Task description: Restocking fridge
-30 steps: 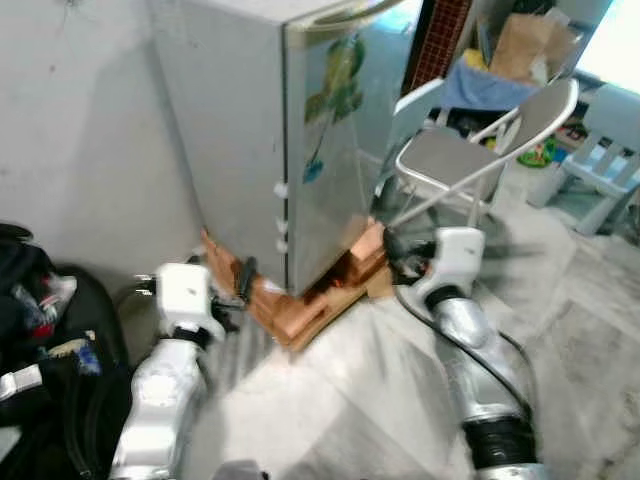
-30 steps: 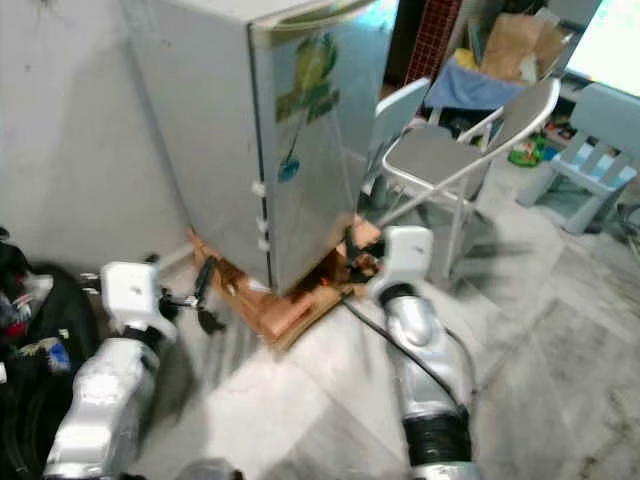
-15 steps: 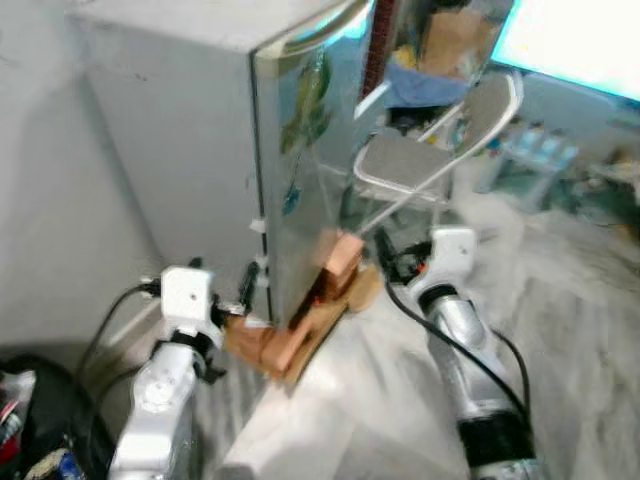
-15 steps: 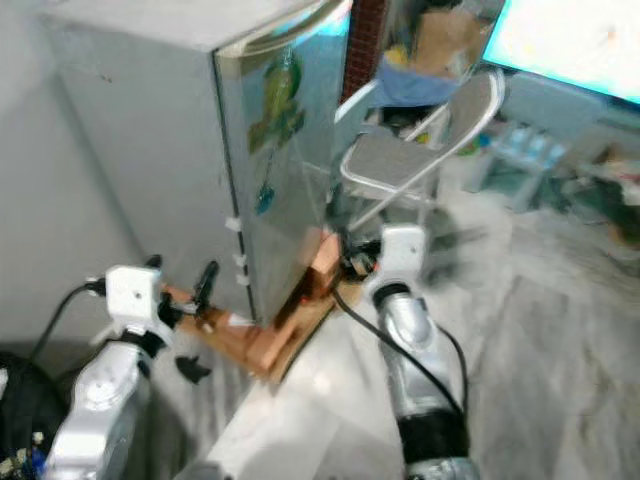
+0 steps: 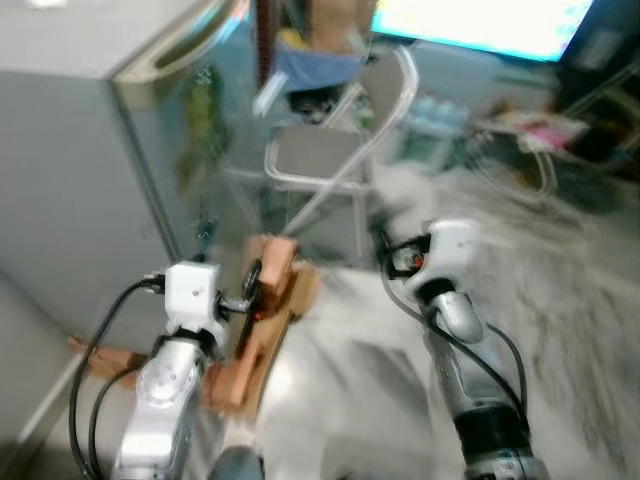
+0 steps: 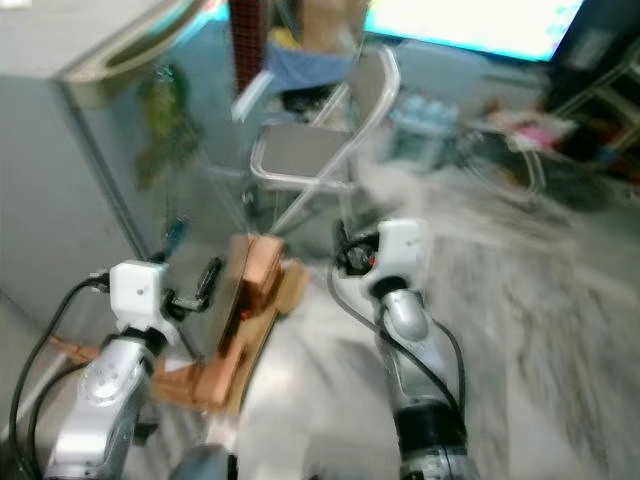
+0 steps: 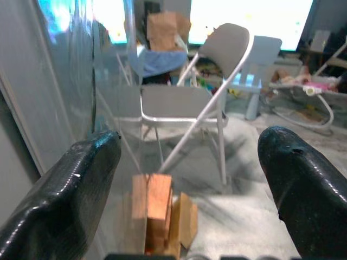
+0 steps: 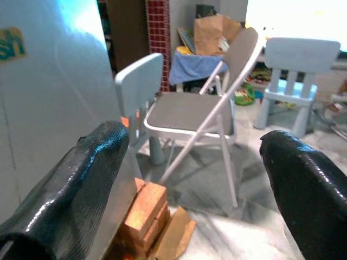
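Fridge (image 5: 90,150) now nearer left end effector (image 5: 252,290)

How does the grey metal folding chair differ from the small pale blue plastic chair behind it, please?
The grey metal folding chair has thin tubular legs that cross and a solid, curved backrest; the small pale blue plastic chair has thick straight legs and a slatted back. The folding chair stands nearer the fridge and looks taller; the plastic chair looks lower. Both stand upright on the floor, with nothing on their seats.
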Controlling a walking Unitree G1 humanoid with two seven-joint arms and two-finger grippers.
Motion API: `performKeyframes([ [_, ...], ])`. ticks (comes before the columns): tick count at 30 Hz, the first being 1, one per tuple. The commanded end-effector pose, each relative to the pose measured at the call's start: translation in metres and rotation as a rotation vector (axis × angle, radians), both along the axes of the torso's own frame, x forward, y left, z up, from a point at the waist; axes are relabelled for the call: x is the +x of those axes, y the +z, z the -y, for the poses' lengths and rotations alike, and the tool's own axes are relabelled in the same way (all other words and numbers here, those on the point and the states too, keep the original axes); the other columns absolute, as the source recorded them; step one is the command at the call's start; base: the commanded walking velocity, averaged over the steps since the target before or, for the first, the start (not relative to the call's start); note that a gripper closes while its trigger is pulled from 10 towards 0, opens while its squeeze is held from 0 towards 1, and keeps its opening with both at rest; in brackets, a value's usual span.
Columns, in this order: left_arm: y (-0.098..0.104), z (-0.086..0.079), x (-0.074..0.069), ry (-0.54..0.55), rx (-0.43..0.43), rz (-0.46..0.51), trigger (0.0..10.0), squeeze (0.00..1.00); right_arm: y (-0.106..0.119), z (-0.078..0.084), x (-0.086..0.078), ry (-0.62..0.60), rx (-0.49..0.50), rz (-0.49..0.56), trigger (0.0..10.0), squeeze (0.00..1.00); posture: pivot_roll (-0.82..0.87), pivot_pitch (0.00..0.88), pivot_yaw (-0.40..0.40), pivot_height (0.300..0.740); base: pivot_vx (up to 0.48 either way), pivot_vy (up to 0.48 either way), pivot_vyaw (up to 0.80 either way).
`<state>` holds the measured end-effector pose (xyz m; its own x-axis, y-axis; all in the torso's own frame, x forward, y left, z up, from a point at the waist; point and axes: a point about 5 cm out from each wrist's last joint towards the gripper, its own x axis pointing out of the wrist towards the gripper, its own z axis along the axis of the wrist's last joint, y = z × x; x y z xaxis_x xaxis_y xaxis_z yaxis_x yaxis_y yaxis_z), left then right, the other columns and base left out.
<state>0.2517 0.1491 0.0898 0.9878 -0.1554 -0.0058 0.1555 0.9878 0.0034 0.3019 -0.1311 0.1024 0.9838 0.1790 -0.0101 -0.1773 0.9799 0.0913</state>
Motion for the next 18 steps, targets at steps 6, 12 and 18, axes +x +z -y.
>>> performKeyframes([
  [6, 0.002, -0.009, 0.004, 0.078, 0.024, 0.011, 10.0, 0.0, 0.001, 0.007, 0.0, -0.02, -0.012, 0.005, 10.0, 0.0, 0.12, 0.0, -0.036, 0.74, 0.0, 0.0, 0.0],
  [12, 0.004, -0.015, 0.013, 0.12, 0.039, 0.02, 10.0, 0.0, 0.0, 0.008, -0.001, -0.023, -0.011, 0.005, 10.0, 0.0, 0.11, 0.0, -0.033, 0.74, 0.0, 0.0, 0.0],
  [18, 0.007, -0.017, 0.017, 0.129, 0.052, 0.028, 10.0, 0.0, -0.001, 0.01, -0.003, -0.029, -0.013, 0.003, 10.0, 0.0, 0.1, 0.0, -0.027, 0.74, 0.0, 0.0, 0.0],
])
